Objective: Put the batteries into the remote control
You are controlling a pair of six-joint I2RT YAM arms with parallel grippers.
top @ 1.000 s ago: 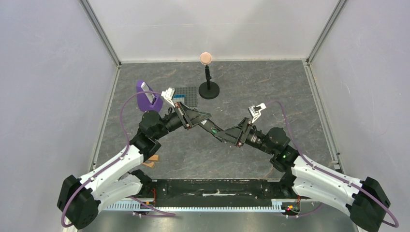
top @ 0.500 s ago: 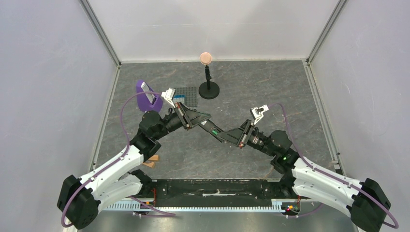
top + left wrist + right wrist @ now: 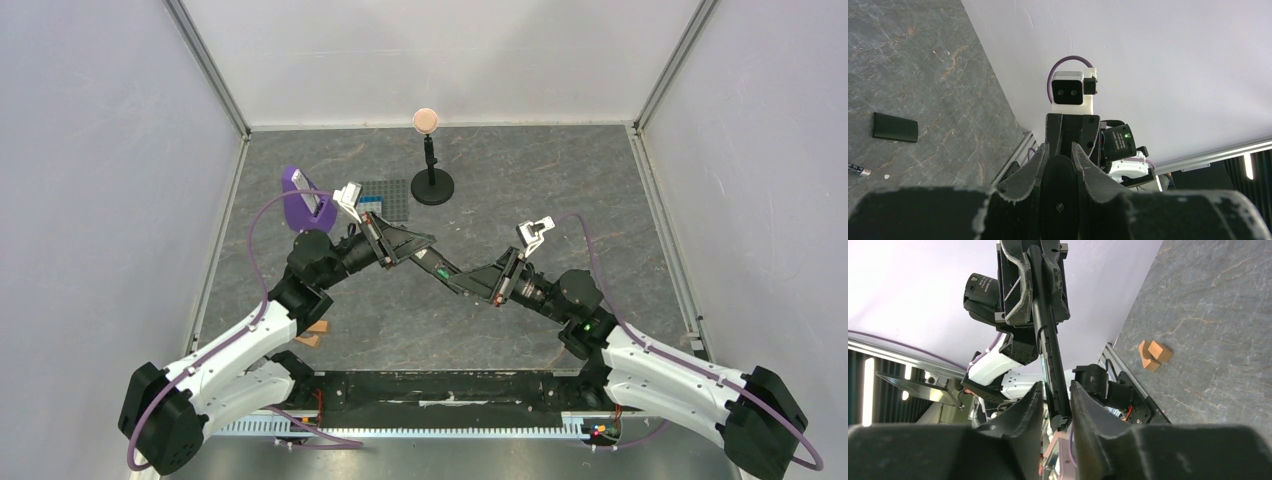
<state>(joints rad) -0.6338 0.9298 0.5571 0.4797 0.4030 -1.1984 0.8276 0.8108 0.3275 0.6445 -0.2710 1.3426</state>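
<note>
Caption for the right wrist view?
The right gripper and left gripper clamp opposite ends of the remote control above the table.

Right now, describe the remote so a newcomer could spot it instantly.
Look above the middle of the grey table. The remote control is the slim black bar bridging the left pincer and right pincer. It alone is held off the surface, and it has a green glint on it.

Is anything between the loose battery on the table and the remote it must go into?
Nothing lies over the battery; the flat black piece sits apart from it. But the remote control is held in the air between left gripper and right gripper, so neither is free.
</note>
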